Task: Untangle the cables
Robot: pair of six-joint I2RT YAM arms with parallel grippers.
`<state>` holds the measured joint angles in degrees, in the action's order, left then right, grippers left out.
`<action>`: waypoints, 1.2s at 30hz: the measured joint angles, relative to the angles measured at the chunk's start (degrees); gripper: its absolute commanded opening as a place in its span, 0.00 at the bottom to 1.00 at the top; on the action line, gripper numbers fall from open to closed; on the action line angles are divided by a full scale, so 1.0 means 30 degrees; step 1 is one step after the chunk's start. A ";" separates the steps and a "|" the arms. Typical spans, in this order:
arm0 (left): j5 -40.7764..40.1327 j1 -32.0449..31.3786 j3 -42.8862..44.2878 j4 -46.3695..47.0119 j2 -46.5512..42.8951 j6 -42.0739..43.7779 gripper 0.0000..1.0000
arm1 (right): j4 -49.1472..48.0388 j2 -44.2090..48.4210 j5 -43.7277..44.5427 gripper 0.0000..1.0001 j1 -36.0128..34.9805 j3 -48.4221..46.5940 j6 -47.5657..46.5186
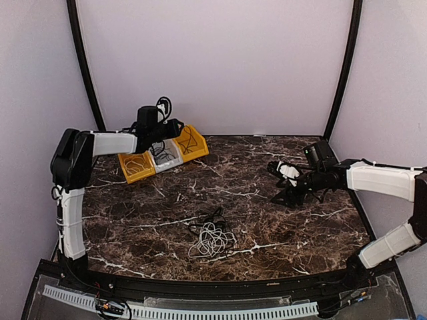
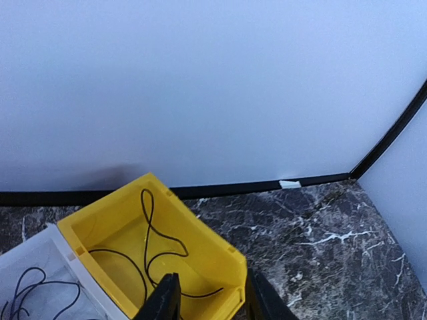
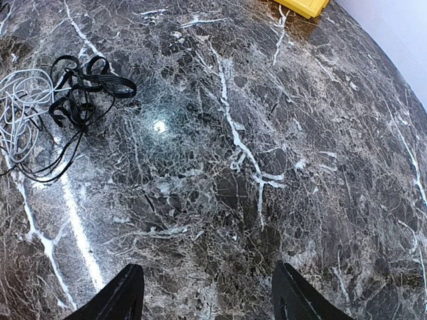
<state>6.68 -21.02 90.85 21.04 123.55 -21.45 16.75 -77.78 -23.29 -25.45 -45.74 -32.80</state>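
Observation:
A tangle of cables lies on the marble table near the middle front: a white coil (image 1: 210,241) with a black cord (image 1: 215,217) on its far side. In the right wrist view the black cord (image 3: 83,90) and white coil (image 3: 20,107) sit at the top left. A black cable (image 2: 153,237) lies in the right yellow bin (image 2: 220,257). My left gripper (image 2: 212,303) is open and empty above that bin's near corner; it also shows in the top view (image 1: 175,127). My right gripper (image 3: 210,297) is open and empty over bare marble, well right of the tangle (image 1: 283,197).
Three bins stand in a row at the back left: a yellow one (image 1: 135,167) holding a cord, a white one (image 1: 165,158) holding a dark cord (image 2: 27,293), and the right yellow one (image 1: 193,141). White walls enclose the table.

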 measured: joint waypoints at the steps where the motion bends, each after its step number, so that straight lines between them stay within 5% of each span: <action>1: 0.0036 -0.0124 -0.0226 -0.0036 -0.0758 0.0168 0.37 | 0.0000 0.0000 0.0000 0.68 0.0000 0.0000 0.0000; 12: 0.1814 -0.3570 -0.1494 -0.1967 -0.7664 0.2747 0.37 | 0.0131 0.0233 -0.0007 0.68 0.0000 0.0000 -0.0262; 18: 0.3730 -0.4189 -0.5923 -0.3512 -1.0127 0.4328 0.38 | 0.0131 0.0350 -0.0007 0.67 0.0000 0.0000 -0.0328; 24: 0.5013 -0.5880 -0.8546 -0.6047 -0.9923 0.6921 0.40 | 0.0211 0.0291 -0.0029 0.63 0.0000 -0.0175 -0.0401; 36: 0.1683 -0.6288 -0.6229 -1.0127 -0.7271 0.5982 0.40 | 0.1552 -0.3657 0.0080 0.54 -0.3781 -0.4845 -0.2572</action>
<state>11.73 -39.88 72.16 -9.34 101.73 -3.51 21.41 -88.75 -23.05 -36.80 -60.27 -40.51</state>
